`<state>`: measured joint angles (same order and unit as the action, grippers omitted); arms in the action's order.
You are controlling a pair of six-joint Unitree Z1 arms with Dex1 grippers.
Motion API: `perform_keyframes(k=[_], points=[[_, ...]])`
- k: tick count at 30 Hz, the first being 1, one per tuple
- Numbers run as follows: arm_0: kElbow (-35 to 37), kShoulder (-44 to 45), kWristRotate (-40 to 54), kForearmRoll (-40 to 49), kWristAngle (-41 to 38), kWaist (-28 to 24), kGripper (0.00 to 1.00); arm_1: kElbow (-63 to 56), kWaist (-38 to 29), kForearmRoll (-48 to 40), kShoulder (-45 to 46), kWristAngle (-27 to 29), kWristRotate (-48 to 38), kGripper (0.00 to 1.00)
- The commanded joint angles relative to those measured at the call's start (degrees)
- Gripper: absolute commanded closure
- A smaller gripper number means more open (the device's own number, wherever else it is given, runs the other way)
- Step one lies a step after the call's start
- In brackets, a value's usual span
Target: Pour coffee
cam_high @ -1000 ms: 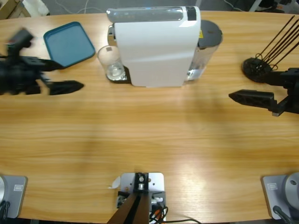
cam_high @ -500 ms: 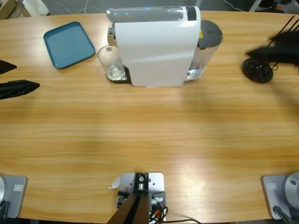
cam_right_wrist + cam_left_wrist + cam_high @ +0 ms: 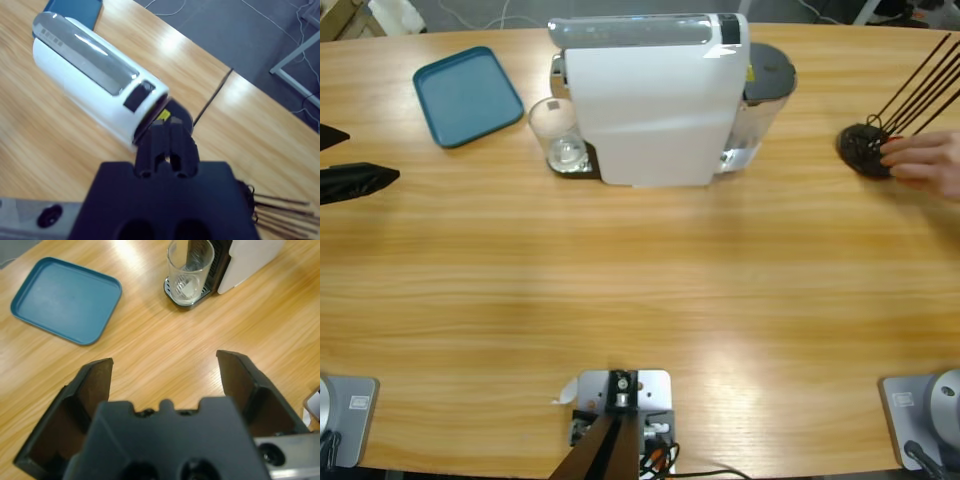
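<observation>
A clear drinking glass (image 3: 557, 135) stands on the drip grate of the white coffee machine (image 3: 655, 100), under its spout. No tan coffee shows in the glass (image 3: 190, 267); its bottom looks clear. My left gripper (image 3: 370, 157) is at the table's left edge, open and holding nothing, well short of the glass. In the left wrist view its jaws (image 3: 165, 365) stand wide apart over bare wood. My right gripper (image 3: 167, 132) is shut on nothing, high above the table's right side, and is out of the high view.
A blue tray (image 3: 468, 93) lies at the back left, also in the left wrist view (image 3: 67, 300). A person's hand (image 3: 930, 162) rests on a black stick holder (image 3: 865, 148) at the right edge. Bare wood fills the table's front half.
The left gripper drew back to the table's left edge. The right arm left the high view. A person's hand came in at the stick holder.
</observation>
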<state>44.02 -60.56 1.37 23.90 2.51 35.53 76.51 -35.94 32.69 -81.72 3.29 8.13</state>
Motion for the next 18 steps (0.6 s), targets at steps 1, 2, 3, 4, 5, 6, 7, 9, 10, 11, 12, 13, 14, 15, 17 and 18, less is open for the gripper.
perform_keyframes(k=[1,2,3,4,5,6,7,9,10,11,12,13,14,15,17,18], points=[[-0.9,1.2,0.7,-0.8,1.4,-0.4,0.110,11.3,0.7,6.4,-12.4,-2.1,2.4,1.000],[-0.9,1.2,0.7,-0.9,1.3,-0.3,0.110,11.7,0.7,6.9,-13.0,-2.4,2.4,1.000],[-0.9,1.2,0.7,-0.9,1.3,-0.3,0.110,12.0,0.7,7.6,-13.5,-2.7,2.5,1.000],[-0.9,1.1,0.7,-0.9,1.3,-0.2,0.110,12.0,0.7,8.0,-13.8,-3.1,2.7,1.000],[-0.9,1.0,0.7,-0.9,1.3,-0.2,0.110,12.0,0.7,8.4,-14.0,-3.6,2.8,1.000],[-0.9,0.8,0.7,-0.9,1.3,-0.1,0.110,11.9,0.7,8.7,-14.0,-3.9,2.9,1.000],[-0.9,0.7,0.7,-0.9,1.3,0.1,0.110,11.6,0.7,9.1,-14.2,-4.4,3.0,1.000],[-0.8,0.1,0.8,-1.0,1.2,0.3,0.110,11.2,0.6,9.4,-14.5,-5.2,3.2,1.000],[-0.7,-0.2,0.8,-1.0,1.2,0.4,0.110,11.2,0.5,9.4,-14.7,-5.6,3.2,1.000],[-0.7,-0.4,0.8,-1.0,1.2,0.4,0.110,11.2,0.3,9.4,-14.9,-5.7,3.3,1.000],[-0.7,-0.4,0.8,-1.0,1.3,0.4,0.110,11.5,0.0,9.6,-15.2,-5.7,3.4,1.000],[-0.7,-0.3,0.8,-1.0,1.3,0.4,0.110,11.8,-0.2,9.8,-15.4,-5.7,3.5,1.000],[-0.7,-0.4,0.8,-1.0,1.3,0.4,0.110,12.3,-0.4,10.1,-15.7,-5.7,3.5,1.000],[-0.7,-0.4,0.8,-1.0,1.3,0.5,0.110,12.7,-0.6,10.4,-16.0,-5.7,3.5,1.000],[-0.7,-0.5,0.8,-1.0,1.3,0.5,0.110,13.7,-1.2,11.1,-16.9,-5.7,3.9,1.000],[-0.7,-0.5,0.8,-1.0,1.3,0.5,0.110,14.0,-1.4,11.4,-17.2,-5.7,4.0,1.000]])
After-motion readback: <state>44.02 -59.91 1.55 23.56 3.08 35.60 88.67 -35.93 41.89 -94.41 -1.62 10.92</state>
